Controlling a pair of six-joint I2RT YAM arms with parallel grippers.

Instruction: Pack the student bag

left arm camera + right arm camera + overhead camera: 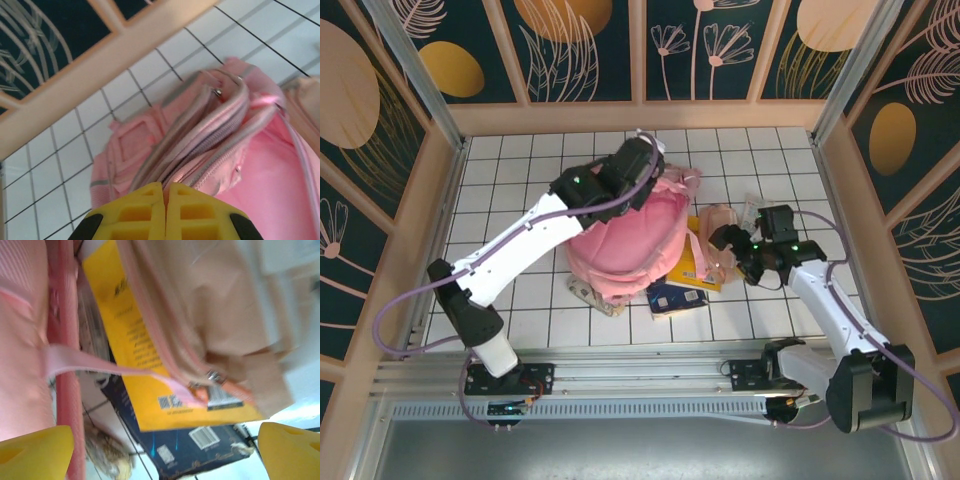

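Note:
The student bag (pixel 632 240), a large pink backpack, lies in the middle of the tiled floor. My left gripper (pixel 648 168) is at its far top end. In the left wrist view, its yellow fingertips (pixel 164 187) are shut on the bag's (pixel 280 190) zip edge, and a sliver of pink fabric shows between them. My right gripper (pixel 730 246) hovers open to the right of the bag. Its yellow fingers (pixel 35 450) stand wide apart over a yellow book (pixel 145 365), with nothing between them. A pink strap (pixel 100 367) crosses that book.
A peach-pink pouch (pixel 720 226) lies on the yellow book (pixel 698 264), which partly covers a dark blue book (pixel 678 299). A beige patterned item (pixel 598 296) sticks out under the bag's near edge. Wooden walls enclose the floor, and open tiles lie to the left.

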